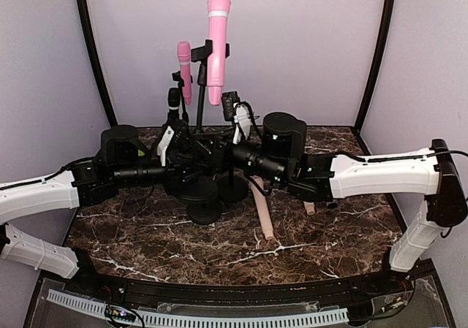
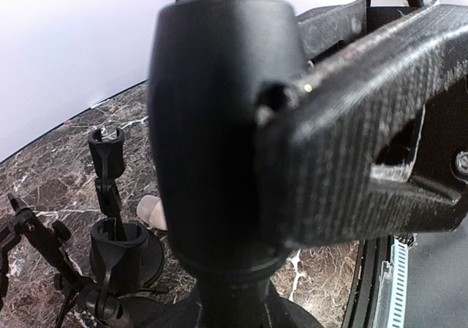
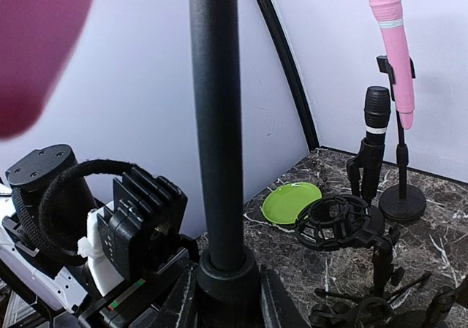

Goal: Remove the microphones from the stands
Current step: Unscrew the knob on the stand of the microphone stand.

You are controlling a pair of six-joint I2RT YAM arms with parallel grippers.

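Left gripper (image 2: 245, 145) clamped on thick black stand barrel (image 2: 205, 58), one finger (image 2: 351, 131) visible, close up. Behind: marble table (image 2: 51, 171), black clip holder (image 2: 107, 147), beige rod end (image 2: 151, 210).

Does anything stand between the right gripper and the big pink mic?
Nothing visible does. The right gripper grips the pole directly under the mic; only bare pole and the clip holding the mic lie between them.
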